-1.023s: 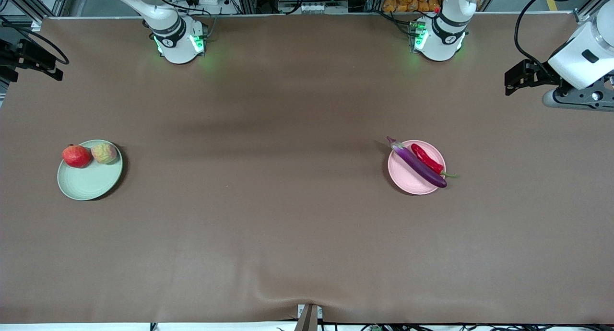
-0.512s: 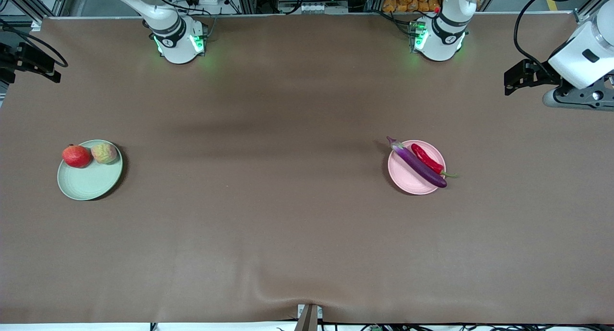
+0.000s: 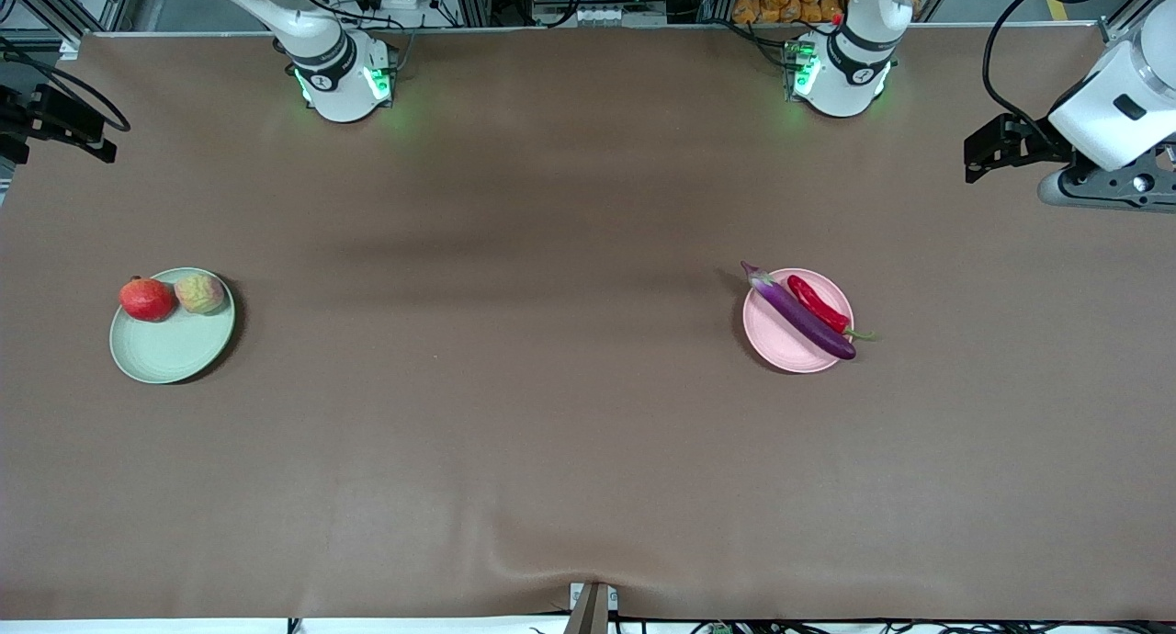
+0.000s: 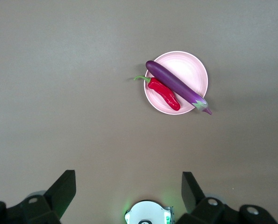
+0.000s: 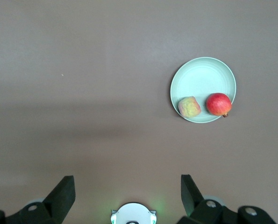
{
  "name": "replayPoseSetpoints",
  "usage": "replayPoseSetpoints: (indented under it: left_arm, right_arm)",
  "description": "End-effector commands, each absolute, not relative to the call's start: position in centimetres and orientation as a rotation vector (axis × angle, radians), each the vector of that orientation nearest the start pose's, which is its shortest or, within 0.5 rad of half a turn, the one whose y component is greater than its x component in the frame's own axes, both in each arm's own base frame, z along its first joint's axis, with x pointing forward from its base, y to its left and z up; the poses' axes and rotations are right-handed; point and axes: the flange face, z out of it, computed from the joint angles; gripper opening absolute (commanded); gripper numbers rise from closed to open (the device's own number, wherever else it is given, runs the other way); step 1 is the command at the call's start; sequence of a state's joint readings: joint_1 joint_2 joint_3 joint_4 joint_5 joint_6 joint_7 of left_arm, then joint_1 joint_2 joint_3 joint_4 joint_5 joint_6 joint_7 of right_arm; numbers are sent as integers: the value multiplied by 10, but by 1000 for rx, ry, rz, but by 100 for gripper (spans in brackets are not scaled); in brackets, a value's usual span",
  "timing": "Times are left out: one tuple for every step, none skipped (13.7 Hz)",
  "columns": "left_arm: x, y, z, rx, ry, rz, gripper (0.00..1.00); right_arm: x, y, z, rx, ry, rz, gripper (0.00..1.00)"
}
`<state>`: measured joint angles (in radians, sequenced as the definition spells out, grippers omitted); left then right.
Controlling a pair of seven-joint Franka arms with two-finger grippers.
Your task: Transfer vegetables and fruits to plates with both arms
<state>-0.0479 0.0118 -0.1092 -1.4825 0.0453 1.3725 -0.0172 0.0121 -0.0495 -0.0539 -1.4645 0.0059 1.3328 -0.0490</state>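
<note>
Front view: we see the red fruit point(image 3: 146, 300) and peach point(image 3: 199, 294) on the green plate point(image 3: 172, 340), eggplant point(image 3: 797, 311) and chili point(image 3: 816, 304) on the pink plate point(image 3: 786, 348), their long axes running ten to four o'clock.

Left wrist view: our left gripper point(image 4: 128, 191) hangs empty, fingers spread, vegetables at one o'clock.

Right wrist view: our right gripper point(image 5: 128, 191) likewise, fruits at one o'clock.

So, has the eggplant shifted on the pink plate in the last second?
No. The eggplant lies across the pink plate beside the chili pepper, unchanged.
</note>
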Motion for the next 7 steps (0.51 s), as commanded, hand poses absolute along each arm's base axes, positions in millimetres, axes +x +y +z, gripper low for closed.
replayPoseSetpoints:
  left_arm:
    - [530, -76, 648, -3086, 184, 182, 100]
    - [530, -80, 647, -3084, 195, 184, 100]
    - [530, -80, 647, -3084, 195, 186, 100]
    - [530, -79, 647, -3086, 191, 184, 100]
    - [530, -78, 647, -3087, 189, 187, 100]
    - [530, -79, 647, -3087, 191, 187, 100]
    - [531, -79, 645, -3085, 191, 191, 100]
  right_arm:
    - [514, -21, 685, -3100, -23, 99, 100]
    - [514, -21, 684, -3100, -23, 102, 100]
    - [514, -21, 684, -3100, -23, 102, 100]
    - [515, -21, 684, -3099, -23, 99, 100]
    - [515, -20, 684, -3097, -26, 99, 100]
    - [514, -20, 684, -3096, -27, 101, 100]
    - [514, -21, 683, -3095, -24, 106, 100]
